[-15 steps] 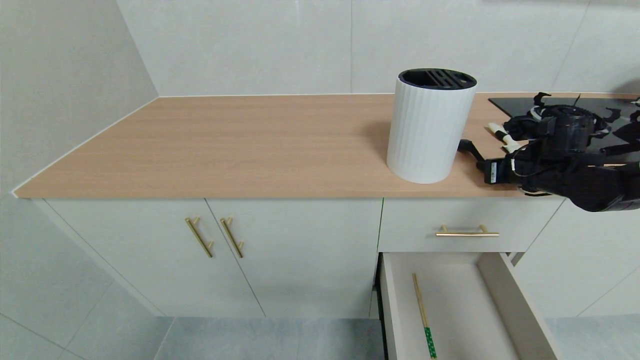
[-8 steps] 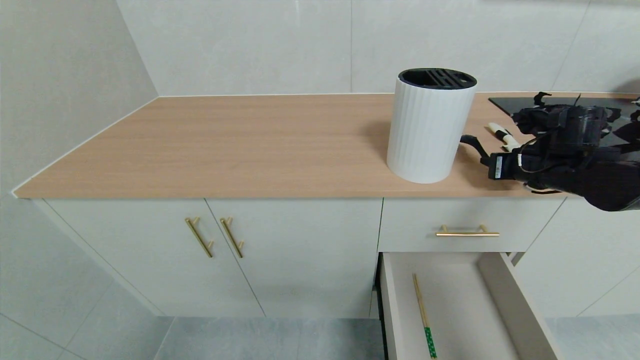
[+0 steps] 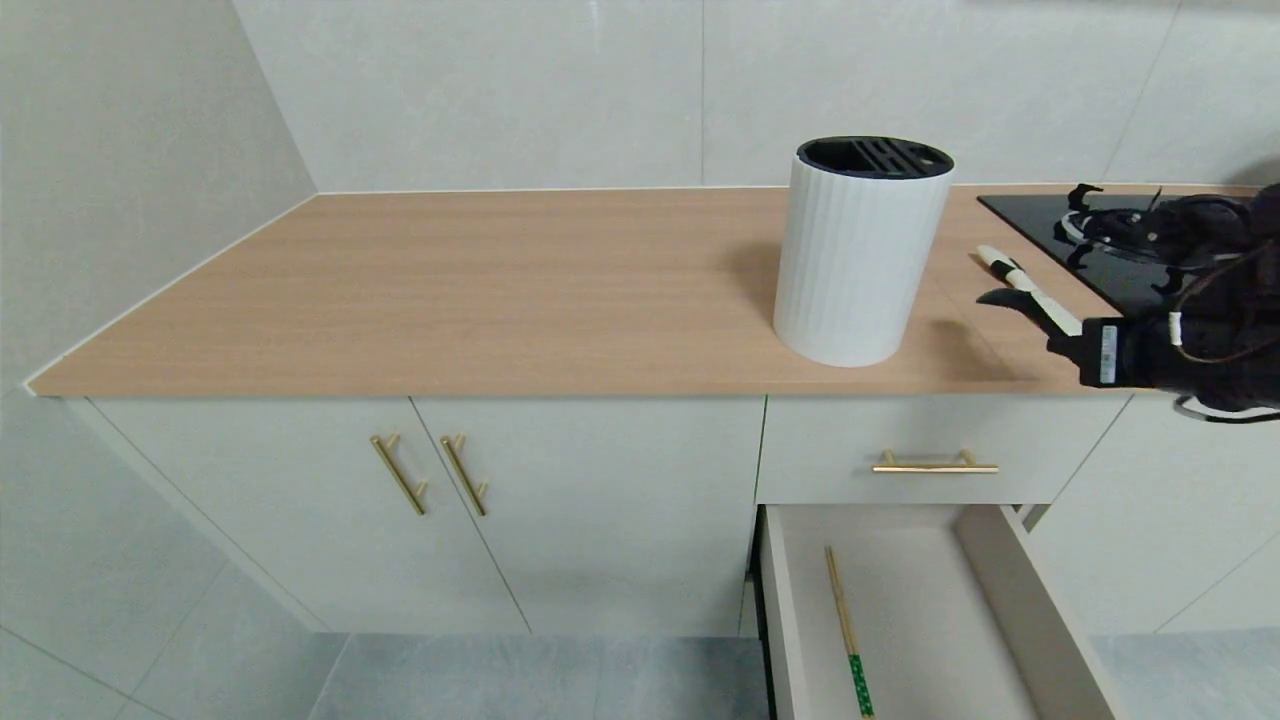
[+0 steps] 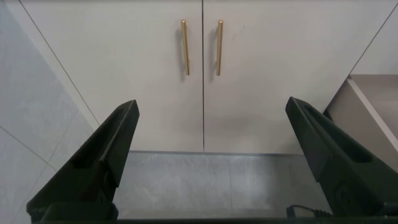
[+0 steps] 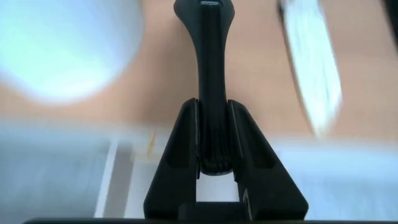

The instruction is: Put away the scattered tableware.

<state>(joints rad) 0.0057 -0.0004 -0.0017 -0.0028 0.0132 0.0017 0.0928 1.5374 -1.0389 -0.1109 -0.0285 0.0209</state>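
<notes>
Quick tally: there was one countertop (image 3: 450,280), and on it one white ribbed holder (image 3: 860,260), one white-handled utensil (image 3: 1010,272) and one black cooktop (image 3: 1040,215). Below were two cabinet doors (image 3: 280,500) and two drawers, one closed drawer (image 3: 850,450) and one pulled-out drawer (image 3: 1000,590). There were three gold handles (image 3: 400,475): one per door, plus one on the closed drawer. The pulled-out drawer had one pair of chopsticks (image 3: 845,620), as far as anyone could tell. There were two grippers: the left gripper (image 4: 211,109) and the right gripper (image 3: 990,298).
</notes>
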